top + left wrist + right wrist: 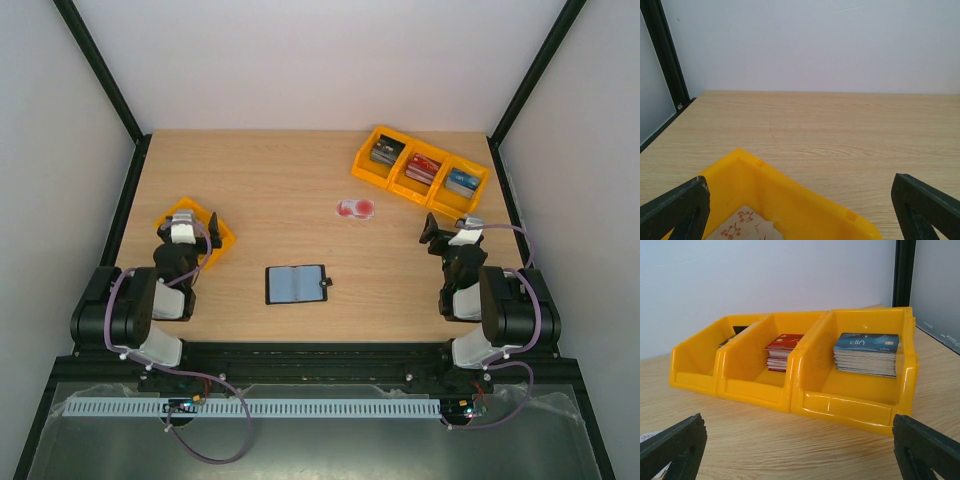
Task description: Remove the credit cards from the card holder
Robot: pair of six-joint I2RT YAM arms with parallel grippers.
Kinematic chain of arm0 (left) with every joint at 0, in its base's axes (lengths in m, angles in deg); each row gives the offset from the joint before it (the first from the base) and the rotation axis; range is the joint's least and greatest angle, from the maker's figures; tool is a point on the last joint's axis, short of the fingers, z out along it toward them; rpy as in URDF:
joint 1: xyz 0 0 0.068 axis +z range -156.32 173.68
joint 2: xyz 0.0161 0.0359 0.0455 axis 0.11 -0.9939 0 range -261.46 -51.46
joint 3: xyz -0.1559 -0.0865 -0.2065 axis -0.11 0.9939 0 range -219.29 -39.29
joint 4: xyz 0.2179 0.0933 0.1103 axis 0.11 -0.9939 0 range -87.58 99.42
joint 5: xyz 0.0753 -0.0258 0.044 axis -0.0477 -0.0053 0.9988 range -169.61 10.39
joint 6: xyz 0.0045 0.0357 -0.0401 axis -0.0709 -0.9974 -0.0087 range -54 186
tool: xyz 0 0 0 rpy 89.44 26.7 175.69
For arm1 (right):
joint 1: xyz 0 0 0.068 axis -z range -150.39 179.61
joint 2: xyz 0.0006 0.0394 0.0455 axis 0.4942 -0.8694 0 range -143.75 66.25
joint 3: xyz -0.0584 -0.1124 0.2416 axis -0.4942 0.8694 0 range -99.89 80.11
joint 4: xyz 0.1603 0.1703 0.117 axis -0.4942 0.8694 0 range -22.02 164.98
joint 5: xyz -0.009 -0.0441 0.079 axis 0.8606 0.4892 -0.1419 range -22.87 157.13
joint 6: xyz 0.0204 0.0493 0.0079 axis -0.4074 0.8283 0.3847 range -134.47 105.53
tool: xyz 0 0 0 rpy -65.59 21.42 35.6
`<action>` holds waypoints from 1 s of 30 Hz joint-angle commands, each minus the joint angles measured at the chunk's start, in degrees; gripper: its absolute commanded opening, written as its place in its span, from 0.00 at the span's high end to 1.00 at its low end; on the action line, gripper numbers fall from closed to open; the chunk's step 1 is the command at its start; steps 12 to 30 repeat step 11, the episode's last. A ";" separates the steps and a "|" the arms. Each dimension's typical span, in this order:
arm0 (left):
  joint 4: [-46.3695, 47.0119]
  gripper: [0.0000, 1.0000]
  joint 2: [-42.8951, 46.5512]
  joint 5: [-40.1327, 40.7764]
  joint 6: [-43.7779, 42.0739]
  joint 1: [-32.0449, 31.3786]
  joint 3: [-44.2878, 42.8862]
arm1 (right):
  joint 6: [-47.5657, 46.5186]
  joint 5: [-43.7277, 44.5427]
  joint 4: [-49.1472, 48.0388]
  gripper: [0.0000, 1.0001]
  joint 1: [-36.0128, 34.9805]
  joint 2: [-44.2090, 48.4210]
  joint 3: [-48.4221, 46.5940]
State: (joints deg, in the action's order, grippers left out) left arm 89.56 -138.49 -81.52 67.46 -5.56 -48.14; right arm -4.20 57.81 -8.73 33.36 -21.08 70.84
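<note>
While both sets of jaws stand spread wide and hold nothing, the left gripper [187, 222] hangs over a small yellow bin [216, 236] at the left of the surface, and the right gripper [447, 232] faces a row of three yellow bins [420, 166] at the far right, each holding a stack of cards [866, 354].

Midway between the arms, near the front edge, the card holder [296, 284] lies flat with its strap tab to the right. It looks open, a pale grey-blue panel facing up, but whether cards sit in its pockets is too small to tell, so the scene fits cards yet to come out as well as cards already gone.

If cards are in there, a good pull would need one arm to pin the holder down near an edge while the other pinches a card's exposed rim and draws it along the pocket, not upward.

Open wood surrounds the holder on every side. A small red and clear object [355, 208] lies beyond it, and black frame posts flank the surface.
</note>
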 commanded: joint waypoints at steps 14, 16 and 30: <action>-0.06 0.00 -0.43 -0.29 -0.49 -0.25 -1.56 | -0.84 1.41 -1.27 0.01 0.05 -0.18 -0.97; -0.06 0.00 -0.43 -0.29 -0.49 -0.25 -1.56 | -0.84 1.41 -1.27 0.01 0.05 -0.18 -0.97; -0.06 0.00 -0.43 -0.29 -0.49 -0.25 -1.56 | -0.84 1.41 -1.27 0.01 0.05 -0.18 -0.97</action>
